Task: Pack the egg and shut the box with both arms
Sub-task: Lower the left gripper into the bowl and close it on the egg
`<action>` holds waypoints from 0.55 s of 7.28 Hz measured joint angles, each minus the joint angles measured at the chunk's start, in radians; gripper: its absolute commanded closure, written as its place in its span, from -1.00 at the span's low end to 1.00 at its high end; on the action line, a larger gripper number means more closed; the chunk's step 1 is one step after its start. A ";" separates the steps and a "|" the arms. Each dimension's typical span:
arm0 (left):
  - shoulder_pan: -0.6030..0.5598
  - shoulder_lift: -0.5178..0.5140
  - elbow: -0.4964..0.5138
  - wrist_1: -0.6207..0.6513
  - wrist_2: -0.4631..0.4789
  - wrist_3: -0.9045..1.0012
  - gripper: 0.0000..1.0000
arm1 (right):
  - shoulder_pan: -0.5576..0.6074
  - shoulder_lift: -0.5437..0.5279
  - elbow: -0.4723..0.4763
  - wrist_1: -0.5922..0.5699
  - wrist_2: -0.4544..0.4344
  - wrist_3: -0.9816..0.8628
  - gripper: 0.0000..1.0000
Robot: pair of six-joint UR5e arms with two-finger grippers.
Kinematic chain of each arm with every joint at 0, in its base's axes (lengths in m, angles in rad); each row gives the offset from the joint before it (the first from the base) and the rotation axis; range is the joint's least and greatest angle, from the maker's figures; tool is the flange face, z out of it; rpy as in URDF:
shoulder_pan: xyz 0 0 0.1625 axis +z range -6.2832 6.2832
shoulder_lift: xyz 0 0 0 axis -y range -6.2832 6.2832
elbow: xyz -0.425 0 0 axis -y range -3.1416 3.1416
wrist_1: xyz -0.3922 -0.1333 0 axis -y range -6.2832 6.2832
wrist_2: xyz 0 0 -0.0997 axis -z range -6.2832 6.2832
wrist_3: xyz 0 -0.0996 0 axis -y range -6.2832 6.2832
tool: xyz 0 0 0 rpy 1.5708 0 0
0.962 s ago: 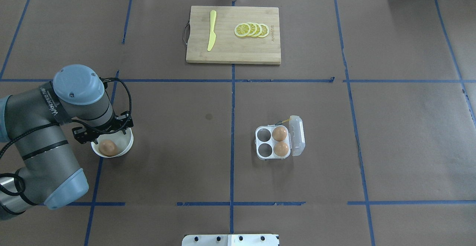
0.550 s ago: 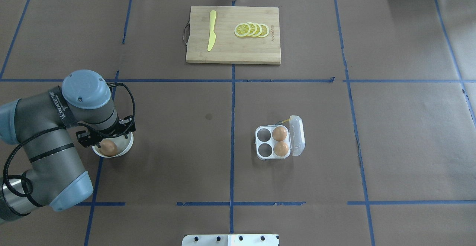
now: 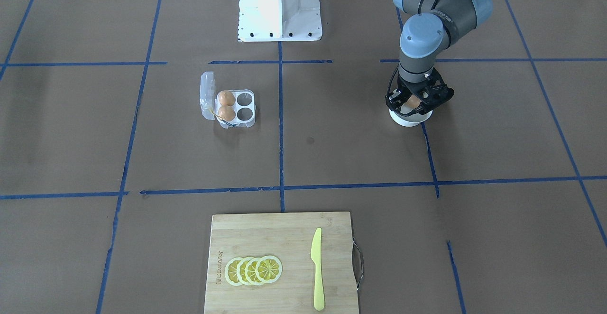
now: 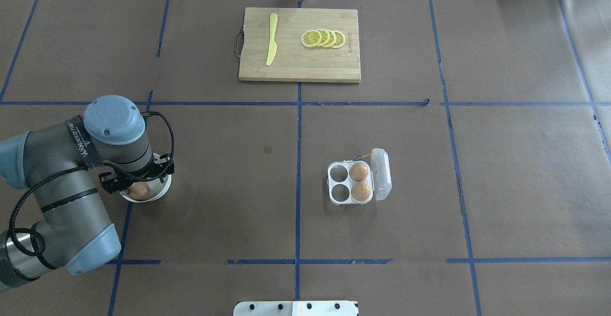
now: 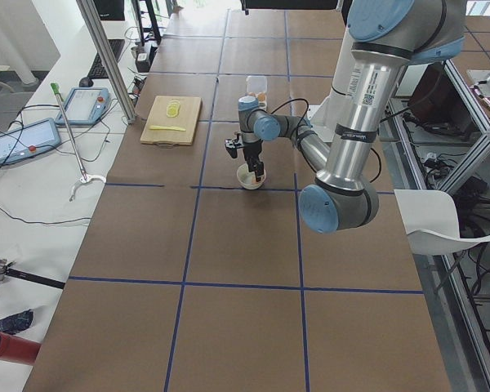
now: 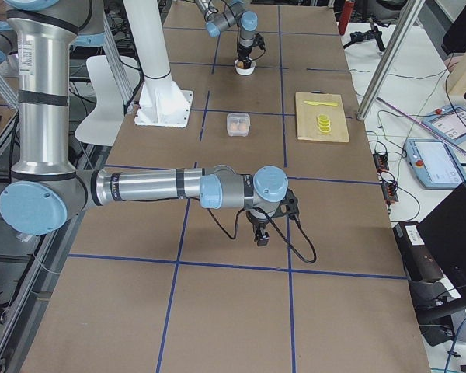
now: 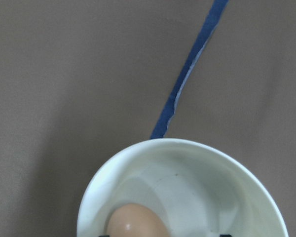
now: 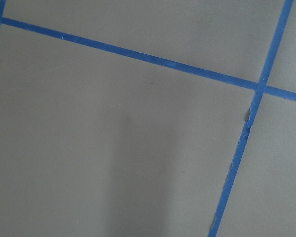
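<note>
The egg [image 4: 140,191] lies in a round white bowl [image 4: 161,188] at the left of the table. It also shows in the left wrist view [image 7: 136,220], at the bottom edge, inside the bowl [image 7: 187,146]. My left gripper [image 4: 137,182] hangs open right over the bowl, jaws on either side of the egg. The clear box [image 4: 340,184] stands right of centre, lid [image 4: 382,173] swung open. Two brown eggs [image 4: 359,172] fill its right cups; its left cups are empty. My right gripper [image 6: 259,233] shows only in the exterior right view, over bare table; it is open.
A wooden cutting board [image 4: 296,68] with a yellow knife [image 4: 271,39] and lemon slices [image 4: 323,38] lies at the far side. The white pedestal base [image 3: 280,5] stands at the robot's edge. Blue tape lines cross the brown table cover.
My left arm has moved only slightly, its gripper still over the bowl. The egg and the box have not moved.
</note>
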 measured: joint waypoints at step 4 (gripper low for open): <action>0.008 0.002 0.011 0.000 -0.002 0.002 -0.37 | 0.000 0.000 0.002 -0.001 -0.001 0.000 -1.00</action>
